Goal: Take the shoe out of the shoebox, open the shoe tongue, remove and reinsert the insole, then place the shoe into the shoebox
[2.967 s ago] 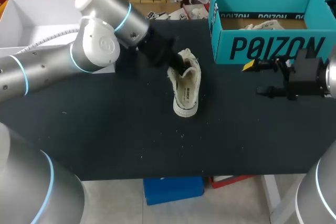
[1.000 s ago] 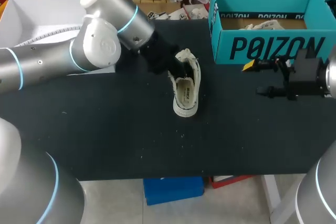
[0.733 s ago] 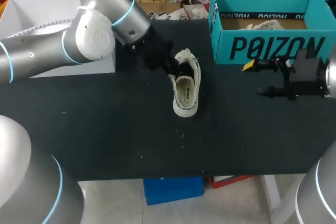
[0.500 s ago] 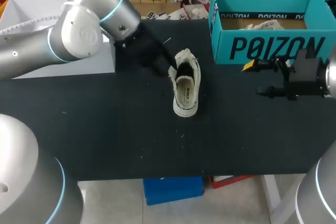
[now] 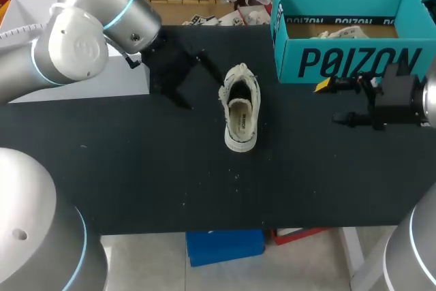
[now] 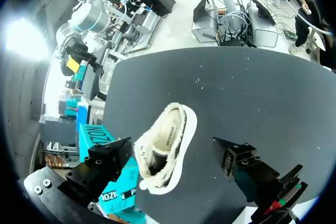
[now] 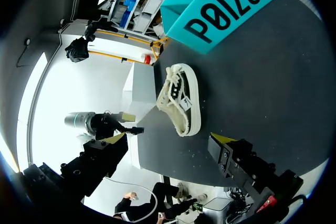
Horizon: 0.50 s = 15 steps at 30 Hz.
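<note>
**A:** Where's the sneaker [image 5: 240, 108]?

**B:** Out of the teal shoebox [image 5: 340, 63], sole down mid-table, laced end toward 12 o'clock. The box stands at its 1 o'clock.

**A:** Grippers?

**B:** Both are spread and hold nothing. The left gripper [image 5: 193, 81] hovers at the sneaker's 10 o'clock, the right gripper [image 5: 328, 103] at 3 o'clock.

**A:** Insole [image 5: 238, 122] next?

**B:** Probably. I'd brace the heel with the right, then pinch the insole's heel edge with the left. Peel slowly so the sneaker neither tips nor slides.

Two shoes [image 5: 240, 109], one shoebox [image 5: 354, 60], one left arm [image 5: 75, 39], one right arm [image 5: 402, 100].
</note>
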Each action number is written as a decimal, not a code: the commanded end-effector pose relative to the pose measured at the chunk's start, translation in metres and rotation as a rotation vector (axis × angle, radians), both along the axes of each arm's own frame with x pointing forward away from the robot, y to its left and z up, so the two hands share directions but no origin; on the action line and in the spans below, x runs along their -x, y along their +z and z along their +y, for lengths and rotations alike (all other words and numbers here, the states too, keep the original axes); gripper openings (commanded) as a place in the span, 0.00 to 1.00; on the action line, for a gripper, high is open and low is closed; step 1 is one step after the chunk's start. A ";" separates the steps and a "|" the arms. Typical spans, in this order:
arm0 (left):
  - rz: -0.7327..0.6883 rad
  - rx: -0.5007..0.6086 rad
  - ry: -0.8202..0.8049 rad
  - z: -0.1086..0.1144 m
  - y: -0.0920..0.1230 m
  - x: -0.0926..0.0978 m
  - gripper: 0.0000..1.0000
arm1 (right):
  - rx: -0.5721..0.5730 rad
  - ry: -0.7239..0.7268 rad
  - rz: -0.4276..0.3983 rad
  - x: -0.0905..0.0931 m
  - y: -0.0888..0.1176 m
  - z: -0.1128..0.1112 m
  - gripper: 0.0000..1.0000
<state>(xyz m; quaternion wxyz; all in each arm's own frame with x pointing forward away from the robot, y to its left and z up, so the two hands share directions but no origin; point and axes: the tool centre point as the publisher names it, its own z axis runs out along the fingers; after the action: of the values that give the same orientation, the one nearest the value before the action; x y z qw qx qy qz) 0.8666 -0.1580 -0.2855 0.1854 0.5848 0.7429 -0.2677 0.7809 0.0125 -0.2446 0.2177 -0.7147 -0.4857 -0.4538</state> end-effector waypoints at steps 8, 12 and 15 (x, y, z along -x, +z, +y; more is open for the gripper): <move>0.409 0.190 0.302 0.016 -0.017 0.011 1.00 | 0.001 0.000 0.002 0.000 0.000 0.000 1.00; 0.460 0.201 0.429 0.028 -0.010 0.015 1.00 | 0.001 0.000 0.002 0.000 0.000 0.000 1.00; 0.506 0.211 0.521 0.037 -0.003 0.019 1.00 | 0.001 0.000 0.002 0.000 0.000 0.000 1.00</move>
<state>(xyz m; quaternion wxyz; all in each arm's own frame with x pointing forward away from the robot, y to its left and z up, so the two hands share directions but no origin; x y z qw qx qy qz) 0.8588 -0.1328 -0.2951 0.1247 0.3971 0.8188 -0.3953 0.7809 0.0125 -0.2446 0.2177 -0.7147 -0.4857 -0.4538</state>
